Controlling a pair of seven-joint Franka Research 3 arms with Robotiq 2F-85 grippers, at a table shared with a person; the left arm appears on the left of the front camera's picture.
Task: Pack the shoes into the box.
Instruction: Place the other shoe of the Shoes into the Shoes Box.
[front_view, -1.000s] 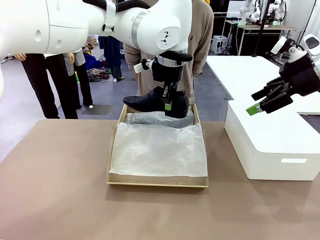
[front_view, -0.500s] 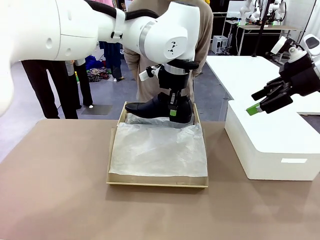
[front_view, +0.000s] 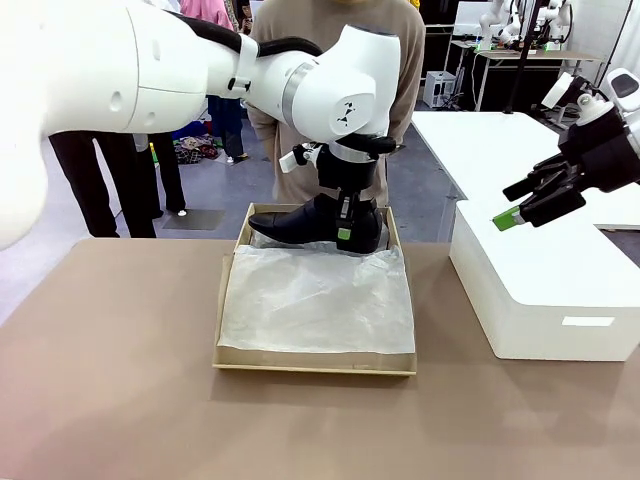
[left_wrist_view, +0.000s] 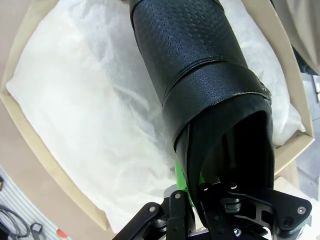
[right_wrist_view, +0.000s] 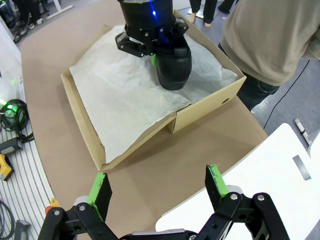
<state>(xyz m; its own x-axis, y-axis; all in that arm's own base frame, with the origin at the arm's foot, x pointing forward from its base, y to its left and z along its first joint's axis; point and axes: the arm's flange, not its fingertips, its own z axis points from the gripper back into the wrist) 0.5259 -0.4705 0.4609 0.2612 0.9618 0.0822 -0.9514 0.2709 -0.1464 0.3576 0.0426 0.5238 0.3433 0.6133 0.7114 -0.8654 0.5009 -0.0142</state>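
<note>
One shoe (front_view: 300, 222) is held by the left gripper (front_view: 345, 236), whose fingers are pinched on the heel rim, one inside and one outside. It is carried crosswise over the far end of the box (front_view: 225, 300), toe toward the robot's left, low over the tissue (front_view: 315, 300). Contact with the tissue cannot be judged. The right gripper (front_view: 508, 205) is held empty, fingers spread, above the white block (front_view: 540, 290), well apart from the box.

Risks noted:
- The toe lies about over the box's left wall. If the shoe is lowered as oriented, it may be caught on the rim and left perched instead of seated.
- The grip is taken at the heel only, so the toe may droop or swing on release.
- Loose tissue may be bunched under the sole and the shoe left tilted.
- A person (front_view: 410, 60) stands just beyond the far wall. Any outward swing of the arm should be watched.
</note>
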